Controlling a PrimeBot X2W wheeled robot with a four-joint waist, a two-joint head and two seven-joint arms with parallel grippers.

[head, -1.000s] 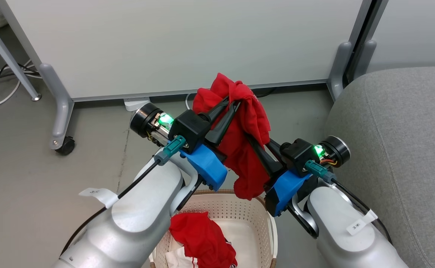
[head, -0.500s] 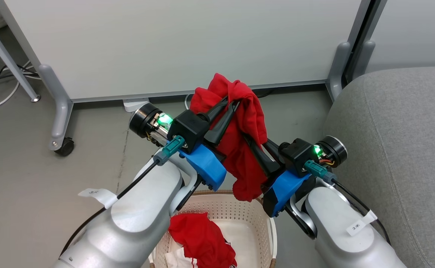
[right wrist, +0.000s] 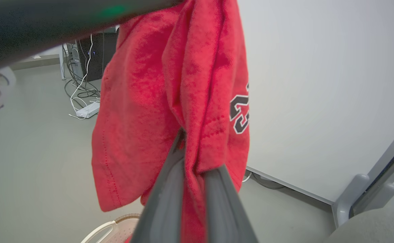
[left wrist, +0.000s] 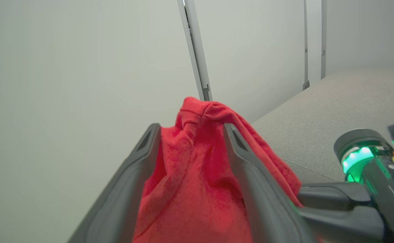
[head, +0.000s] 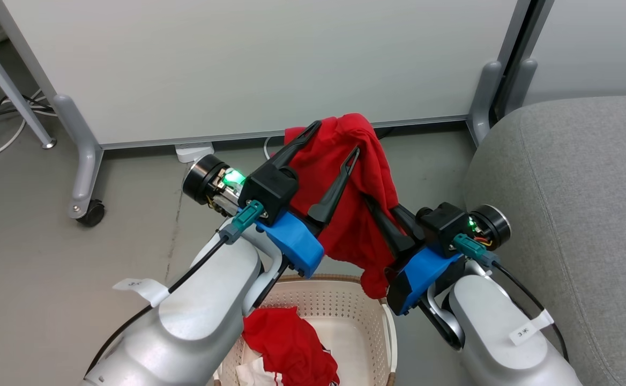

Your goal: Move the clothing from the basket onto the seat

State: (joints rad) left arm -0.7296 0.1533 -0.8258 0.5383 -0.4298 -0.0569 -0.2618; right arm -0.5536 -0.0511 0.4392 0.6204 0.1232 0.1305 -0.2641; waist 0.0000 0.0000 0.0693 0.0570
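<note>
A bright red garment (head: 356, 203) hangs above the cream perforated basket (head: 345, 300), draped over both grippers. My left gripper (head: 335, 138) is open, its fingers spread with a fold of the red fabric (left wrist: 190, 175) lying loosely between them. My right gripper (head: 372, 203) is shut on the red garment (right wrist: 143, 111), its fingertips buried in the cloth; a black-and-white number print (right wrist: 240, 113) shows on the fabric. In the basket lies the red and white garment (head: 291, 343). The grey seat (head: 586, 214) is to the right.
A white partition panel (head: 248, 59) on grey castor feet (head: 85, 177) stands just behind the grippers. Cables and a power strip (head: 192, 151) lie on the grey floor at its base. A metal leg (head: 13, 91) slants at the far left.
My left gripper's fingers have spread apart and let go of the red garment. The right gripper and the garment have shifted a little to the right, toward the seat.
</note>
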